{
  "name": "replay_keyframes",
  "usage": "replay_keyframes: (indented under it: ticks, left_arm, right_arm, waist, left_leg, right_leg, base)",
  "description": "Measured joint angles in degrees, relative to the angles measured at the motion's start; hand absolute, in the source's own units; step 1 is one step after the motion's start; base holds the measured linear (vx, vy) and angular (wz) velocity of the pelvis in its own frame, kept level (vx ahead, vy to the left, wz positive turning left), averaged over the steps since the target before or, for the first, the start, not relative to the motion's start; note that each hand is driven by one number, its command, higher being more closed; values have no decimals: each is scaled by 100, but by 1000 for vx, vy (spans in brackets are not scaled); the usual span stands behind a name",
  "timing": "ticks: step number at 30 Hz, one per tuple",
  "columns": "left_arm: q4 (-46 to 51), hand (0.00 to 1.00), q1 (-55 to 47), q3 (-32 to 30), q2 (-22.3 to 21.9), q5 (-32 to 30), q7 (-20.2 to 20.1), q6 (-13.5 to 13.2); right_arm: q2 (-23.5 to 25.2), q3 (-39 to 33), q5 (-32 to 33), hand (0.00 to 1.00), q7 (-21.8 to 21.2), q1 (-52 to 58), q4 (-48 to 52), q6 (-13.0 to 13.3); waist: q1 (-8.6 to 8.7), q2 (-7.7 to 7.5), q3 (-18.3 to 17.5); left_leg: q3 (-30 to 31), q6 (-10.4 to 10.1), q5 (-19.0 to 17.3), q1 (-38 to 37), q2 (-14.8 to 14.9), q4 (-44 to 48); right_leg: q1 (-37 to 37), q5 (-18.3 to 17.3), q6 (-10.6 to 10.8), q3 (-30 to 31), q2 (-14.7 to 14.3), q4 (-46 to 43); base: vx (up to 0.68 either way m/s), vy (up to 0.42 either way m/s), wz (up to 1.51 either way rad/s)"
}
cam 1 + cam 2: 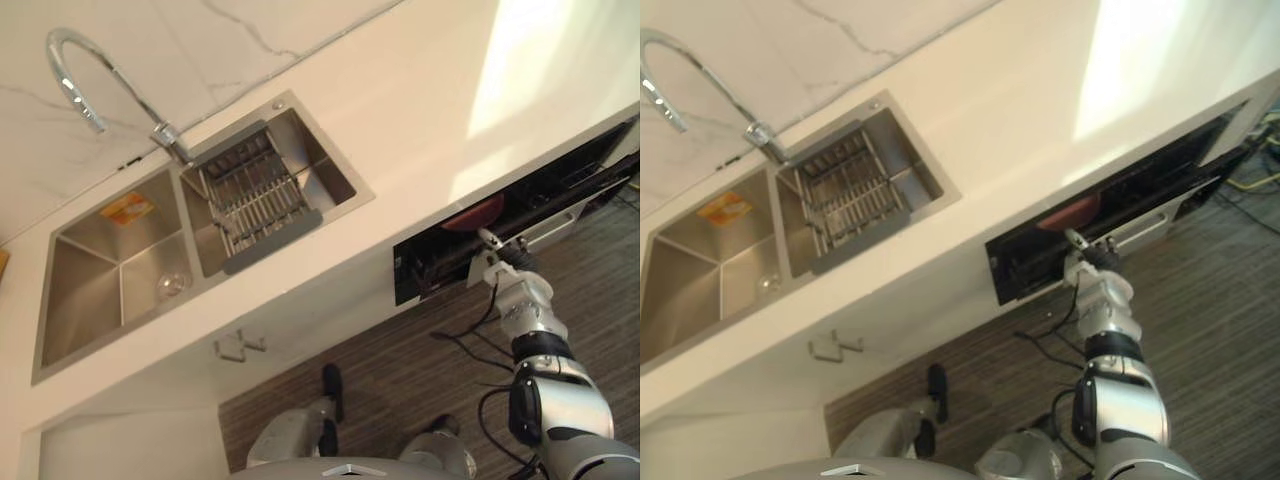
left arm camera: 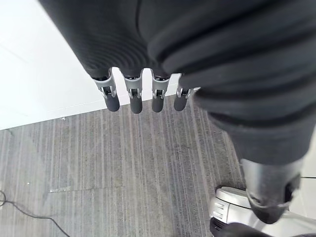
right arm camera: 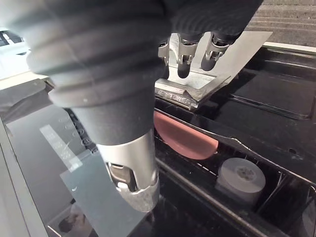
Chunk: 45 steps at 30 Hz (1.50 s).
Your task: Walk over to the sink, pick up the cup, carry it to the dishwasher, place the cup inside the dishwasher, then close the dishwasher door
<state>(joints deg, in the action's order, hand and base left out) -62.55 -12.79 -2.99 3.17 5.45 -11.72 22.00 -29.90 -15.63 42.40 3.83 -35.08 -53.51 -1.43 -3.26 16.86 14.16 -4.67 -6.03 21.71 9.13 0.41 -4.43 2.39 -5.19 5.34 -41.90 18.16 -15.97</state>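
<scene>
the head views are taking in the white surface (image 1: 430, 110) with its steel sink (image 1: 90, 290) and curved faucet (image 1: 85, 65), while the right wrist view is looking straight into the dishwasher (image 1: 425, 270), which is standing ajar under the surface's edge. there the reddish cup (image 3: 185, 140) is lying inside the dark rack, just beside a pale grey round part (image 3: 242, 177) (from the head it is showing as a red patch in the gap). the right hand (image 3: 113, 64) is reaching to the door's top, its fingers (image 3: 183, 61) lying straight and close together on the silver edge (image 3: 197, 89), thumb apart, gripping nothing. the left wrist view is showing the left hand (image 2: 148, 44) hanging over the striped floor (image 2: 123, 163), its fingers (image 2: 135, 98) straight, slightly spread, empty. in the sink, the basin nearer the dishwasher is carrying a wire rack (image 1: 255, 200); the other is holding an orange label (image 1: 125, 208).
</scene>
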Motion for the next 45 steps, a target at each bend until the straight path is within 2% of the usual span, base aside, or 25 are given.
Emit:
replay_keyframes:
  ticks: [2,4,5,6,7,8,9,10,11,12,13,19,24,29,30,31,32,35,37,41,44,45]
  left_arm:
    - [1,0,-2,156,-4,53,-16,-31]
    - [19,0,15,198,-9,137,-84,-120]
    - [23,0,12,202,-31,299,-110,-209]
    - [27,0,119,200,-24,380,-109,-250]
    - [34,0,167,200,-22,457,-104,-336]
    - [79,0,210,203,-24,534,-109,-469]
    - [127,0,249,200,-15,571,-107,-598]
    - [122,0,332,199,3,576,-108,-682]
    - [120,0,363,197,3,616,-109,-707]
    - [123,0,348,191,10,671,-104,-744]
    - [192,0,424,186,44,743,-80,-886]
    - [435,0,560,185,58,1007,10,-1210]
    - [461,0,613,185,150,1353,129,-1443]
    - [566,0,759,183,244,1698,168,-1638]
    - [577,0,773,187,244,1702,172,-1663]
    - [579,0,775,186,254,1791,266,-1735]
    - [580,0,775,185,258,1825,297,-1744]
    - [577,0,772,182,310,2078,397,-1689]
    - [570,0,745,183,374,2141,393,-1621]
    - [563,0,707,128,417,2160,387,-1397]
    - [556,0,623,85,436,2328,324,-1236]
    - [536,0,598,86,439,2382,279,-1182]
  right_arm:
    - [-131,87,0,0,4,-296,-209,5]
    - [-297,264,-1,0,1,-555,-239,7]
    - [-394,380,0,0,0,-795,-239,31]
    - [-451,406,0,0,-21,-926,-236,85]
    - [-479,410,3,0,-10,-1046,-257,111]
    - [-475,407,16,0,4,-1213,-377,135]
    - [-473,410,18,0,-57,-1254,-376,199]
    - [-447,414,19,0,-128,-1311,-372,239]
    - [-433,419,27,0,-147,-1351,-368,243]
    - [-408,421,53,0,-149,-1354,-368,249]
    - [-377,422,118,0,-156,-1354,-368,287]
    - [-215,423,286,0,-212,-1365,-315,720]
    - [-73,430,286,0,-164,-1323,-140,721]
    - [236,459,-506,0,100,-383,1011,745]
    - [350,555,-690,0,136,-95,1216,758]
    - [695,772,-952,0,253,361,1536,808]
    - [842,840,-1042,0,286,572,1666,829]
    - [1678,1126,-1690,0,448,1672,2122,994]
    - [1917,1198,-1953,0,547,2170,2109,1058]
    - [2127,1462,-2451,0,705,2934,2100,1117]
    - [2253,1508,-2495,0,638,3321,1853,976]
    - [2266,1508,-2536,0,499,3382,1532,851]
  waist:
    - [-45,99,105]
    - [-136,243,168]
    - [-151,399,214]
    - [-156,366,336]
    - [-157,344,380]
    - [-178,286,474]
    - [-159,179,574]
    - [-147,-23,733]
    - [-167,29,747]
    - [-162,42,748]
    - [-115,-27,797]
    - [-149,-99,845]
    - [-154,-197,918]
    - [-173,-280,967]
    - [-156,-342,966]
    - [-143,-497,897]
    - [-137,-567,833]
    - [-168,-925,546]
    - [-161,-1056,377]
    - [-124,-1198,156]
    - [-27,-1293,-40]
    - [-16,-1345,-125]
  left_leg:
    - [98,-17,-22,31,15,1]
    - [214,-10,-225,169,78,1]
    - [275,66,-681,266,177,-1]
    - [305,281,-688,348,127,0]
    - [312,222,-737,407,102,-35]
    - [300,26,-919,438,85,-37]
    - [257,-270,-1228,482,74,-36]
    - [102,-128,-1292,507,29,66]
    - [135,55,-1175,528,54,339]
    - [190,232,-880,529,75,331]
    - [264,424,-817,621,79,303]
    - [302,277,-646,688,165,11]
    - [257,279,-650,686,327,-28]
    - [131,325,-557,590,435,3]
    - [126,317,-539,492,429,4]
    - [101,297,-561,341,449,4]
    - [81,276,-583,306,463,3]
    - [-26,205,-767,67,548,1]
    - [-84,198,-852,-30,593,0]
    - [-317,167,-996,-254,651,-30]
    - [-425,161,-1101,-466,662,-34]
    - [-483,164,-1147,-554,666,-34]
  right_leg:
    - [67,-60,-42,-14,32,-168]
    - [327,-130,-94,6,54,-443]
    - [508,-188,-108,26,14,-669]
    - [642,-267,-104,38,121,-893]
    - [710,-279,-93,32,184,-984]
    - [739,-260,-78,37,207,-971]
    - [761,-215,-115,25,208,-867]
    - [791,-188,-192,13,288,-807]
    - [828,-255,-112,33,259,-976]
    - [862,-317,-127,50,251,-1106]
    - [898,-416,-88,22,271,-1227]
    - [1139,-526,-210,1,231,-1402]
    - [1144,-575,-276,-89,103,-1351]
    - [1017,-574,-364,-110,-9,-1328]
    - [909,-577,-354,-111,-10,-1293]
    - [746,-564,-328,-57,-59,-1207]
    - [724,-554,-311,16,-86,-1156]
    - [445,-480,-226,190,-308,-725]
    - [315,-426,-205,214,-401,-518]
    - [89,-258,-136,382,-601,-83]
    - [-172,-121,-91,445,-706,260]
    - [-281,-61,-70,477,-747,411]
  base:
    - [-111,-24,12]
    - [-129,-59,-2]
    - [-115,-53,4]
    - [-104,-22,16]
    - [-115,-20,22]
    - [-102,-35,19]
    - [-73,-34,10]
    - [-18,-41,-2]
    - [16,-36,-11]
    - [0,-79,0]
    - [-33,-86,9]
    - [-34,-116,3]
    - [-30,-125,1]
    - [20,-114,2]
    - [113,-90,-1]
    - [119,-90,-4]
    - [106,-72,-12]
    - [80,-44,-19]
    - [65,-40,-14]
    - [39,-21,-30]
    - [65,-8,-19]
    - [83,-11,-19]
